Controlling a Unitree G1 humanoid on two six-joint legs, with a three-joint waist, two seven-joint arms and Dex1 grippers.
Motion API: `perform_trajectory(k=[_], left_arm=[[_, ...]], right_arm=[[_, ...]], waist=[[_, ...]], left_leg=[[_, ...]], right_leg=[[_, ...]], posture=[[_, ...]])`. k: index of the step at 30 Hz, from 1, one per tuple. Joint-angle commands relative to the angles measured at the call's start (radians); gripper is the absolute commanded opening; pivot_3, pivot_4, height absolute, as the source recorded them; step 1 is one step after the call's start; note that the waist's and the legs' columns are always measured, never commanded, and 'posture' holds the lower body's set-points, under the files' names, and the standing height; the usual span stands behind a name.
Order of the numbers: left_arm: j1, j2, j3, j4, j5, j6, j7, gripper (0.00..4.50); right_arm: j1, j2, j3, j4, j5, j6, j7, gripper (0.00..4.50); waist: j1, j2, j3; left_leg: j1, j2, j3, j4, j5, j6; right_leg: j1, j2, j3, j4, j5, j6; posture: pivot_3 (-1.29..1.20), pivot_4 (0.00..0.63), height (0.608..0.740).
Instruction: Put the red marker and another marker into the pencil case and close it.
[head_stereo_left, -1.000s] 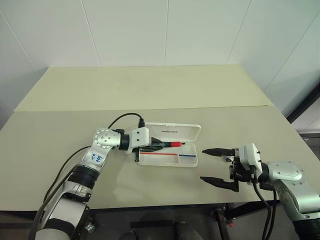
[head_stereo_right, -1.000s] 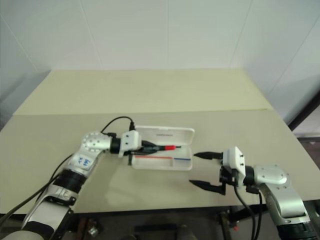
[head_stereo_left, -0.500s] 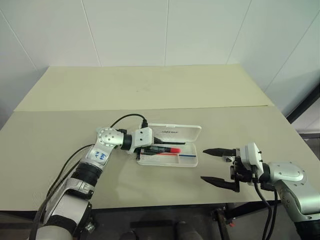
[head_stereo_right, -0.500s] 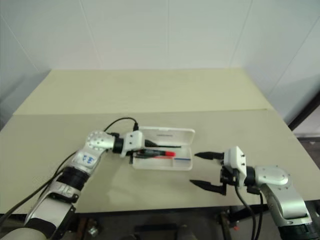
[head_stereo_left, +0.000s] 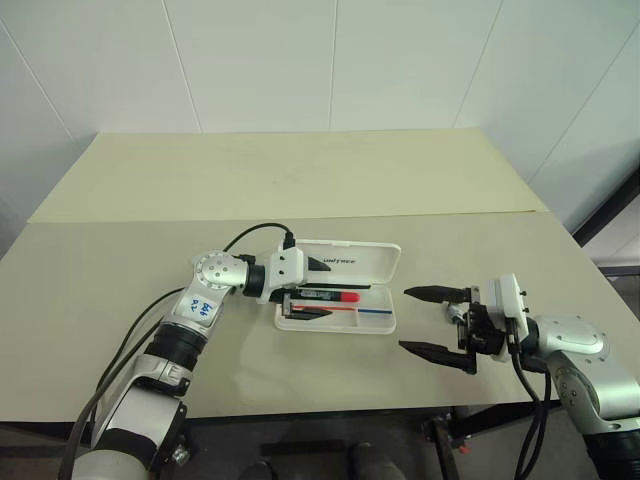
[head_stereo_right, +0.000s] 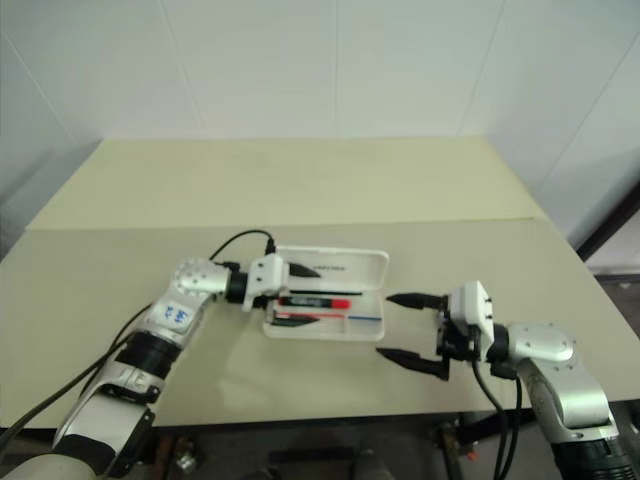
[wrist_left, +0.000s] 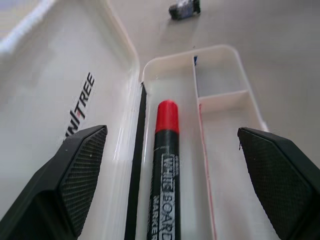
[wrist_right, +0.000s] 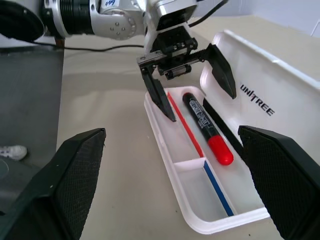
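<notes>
The red marker (wrist_left: 163, 165) lies lengthwise in the long compartment of the open case (head_stereo_left: 382, 322), black barrel toward the left gripper (head_stereo_left: 312, 302), red cap toward the divider that closes off the small end compartment. A red stripe runs along the lengthwise divider beside the marker; a blue stripe continues it along the small compartment. The lid (head_stereo_left: 352, 261) stands open on the far side of the tray, its dark logo facing up. The case rests on the beige table (head_stereo_left: 300, 180), near the front edge. The left gripper hangs over the case's left end, its jaws wide apart, one on each side of the marker's barrel and touching nothing. The right gripper (head_stereo_left: 437, 324) hovers just beyond the case's right end, pointing toward it, jaws also wide apart and empty. A small grey stubby object (wrist_left: 184, 9) lies on the table past the case's right end, seen in the left wrist view.
</notes>
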Motion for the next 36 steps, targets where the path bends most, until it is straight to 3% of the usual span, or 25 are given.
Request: perform_trajectory(k=[1, 9, 19, 28, 36], left_arm=[[0.006, 0.01, 0.025, -0.077, -0.054, 0.003, -0.043, 4.49], [0.094, 0.059, 0.057, -0.222, -0.124, 0.054, -0.098, 4.49], [0.324, 0.23, 0.177, -0.481, -0.26, 0.183, -0.121, 4.49], [0.698, 0.329, 0.459, -0.711, -0.392, 0.325, 0.007, 4.49], [0.793, 0.309, 0.591, -0.656, -0.313, 0.33, 0.215, 4.49]], right_arm=[[-0.017, 0.01, -0.047, -0.01, 0.053, 0.02, -0.008, 4.5], [-0.04, 0.027, -0.047, 0.003, 0.07, 0.042, -0.003, 4.5], [-0.075, 0.034, -0.021, 0.041, 0.056, 0.041, 0.033, 4.5], [-0.125, 0.048, 0.007, 0.095, 0.036, 0.036, 0.072, 4.5], [-0.176, 0.067, 0.034, 0.143, 0.017, 0.032, 0.111, 4.5]], waist=[[0.0, 0.0, 0.0], [-0.002, 0.0, 0.0], [-0.004, 0.0, 0.0], [-0.004, 0.0, 0.0], [-0.004, 0.0, 0.0]], left_leg=[[0.0, 0.0, 0.0, 0.0, 0.0, 0.0], [0.0, 0.0, 0.0, 0.0, 0.0, 0.0], [0.001, 0.001, 0.0, -0.001, 0.0, 0.0], [0.001, 0.002, 0.001, -0.001, -0.001, 0.0], [0.001, 0.002, 0.003, -0.001, -0.001, 0.0]], right_leg=[[0.0, 0.0, 0.0, 0.0, 0.0, 0.0], [0.0, 0.0, 0.0, 0.0, 0.0, 0.0], [0.0, 0.0, 0.0, 0.0, -0.001, -0.001], [-0.001, 0.0, 0.001, 0.0, -0.006, -0.012], [0.0, 0.0, 0.002, -0.005, -0.005, -0.013]], posture=[[0.0, 0.15, 0.74], [0.0, 0.15, 0.74], [0.0, 0.15, 0.74], [0.0, 0.15, 0.74], [0.0, 0.15, 0.74]])
